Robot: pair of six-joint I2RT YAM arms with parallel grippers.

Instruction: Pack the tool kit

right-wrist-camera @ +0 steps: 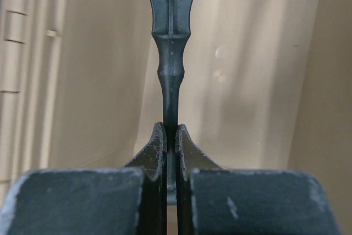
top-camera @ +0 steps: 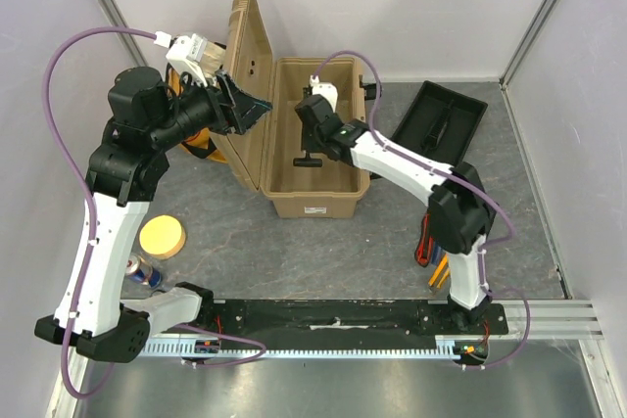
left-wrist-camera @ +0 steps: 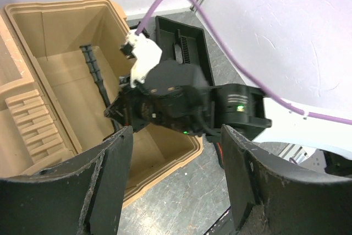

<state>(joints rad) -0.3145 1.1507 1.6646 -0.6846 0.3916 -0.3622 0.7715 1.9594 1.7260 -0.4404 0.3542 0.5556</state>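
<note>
The tan toolbox (top-camera: 318, 205) is set open toward the far middle of the table (top-camera: 294, 256), with its lid (top-camera: 250, 66) stood up on the left side. The right gripper (right-wrist-camera: 170, 136) is positioned inside the box, fingers pressed together on the thin shank of a black-handled tool (right-wrist-camera: 171, 26). The left gripper (left-wrist-camera: 176, 136) is held by the lid, fingers apart with nothing between them. The black tray (top-camera: 446, 119) is laid near the far right corner.

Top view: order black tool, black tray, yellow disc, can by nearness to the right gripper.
1. Black tool, held by the right gripper, in the toolbox.
2. Black tray, far right.
3. Yellow disc, near left.
4. Can, beyond the disc.
</note>
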